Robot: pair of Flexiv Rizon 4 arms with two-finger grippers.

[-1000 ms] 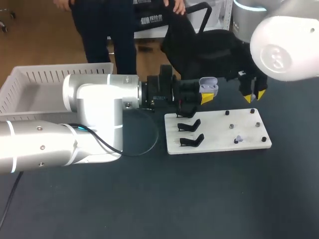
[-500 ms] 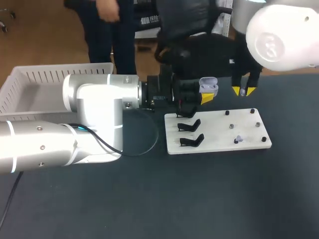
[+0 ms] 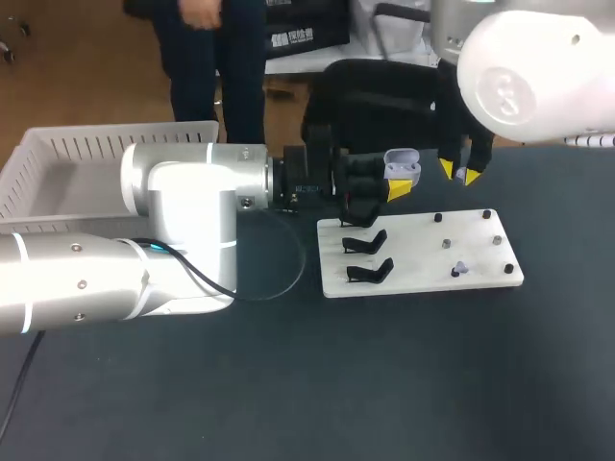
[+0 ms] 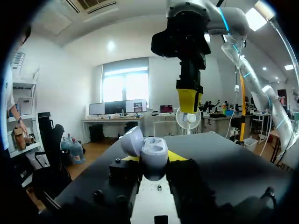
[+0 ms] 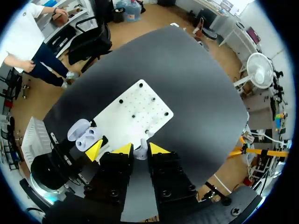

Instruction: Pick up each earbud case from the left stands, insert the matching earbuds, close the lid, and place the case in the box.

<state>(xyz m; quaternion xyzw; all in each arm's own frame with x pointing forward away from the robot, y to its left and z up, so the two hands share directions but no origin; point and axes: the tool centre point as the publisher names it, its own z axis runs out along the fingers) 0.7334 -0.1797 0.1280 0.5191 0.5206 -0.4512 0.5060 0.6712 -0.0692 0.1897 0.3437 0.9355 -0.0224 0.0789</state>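
A lilac earbud case (image 3: 402,166) with its lid up is held above the white board's (image 3: 423,252) far edge, my left gripper (image 3: 396,184) shut on it. The left wrist view shows the case (image 4: 148,148) pinched between the left gripper's (image 4: 153,161) two fingers. Just right of the case hangs my right gripper (image 3: 456,173), tips pointing down. In the right wrist view a small lilac earbud (image 5: 140,152) sits between the right gripper's (image 5: 140,149) yellow tips, with the open case (image 5: 84,135) beside it. Another earbud (image 3: 460,269) rests on the board's right part.
Black stands (image 3: 367,257) line the board's left side and small pegs (image 3: 497,240) dot its right side. A white slatted basket (image 3: 58,163) sits at the table's far left. My left arm's bulk lies across the table's left half.
My right gripper has moved left and away from the board's far right corner, ending close beside the open case. The left arm and the case have not moved.
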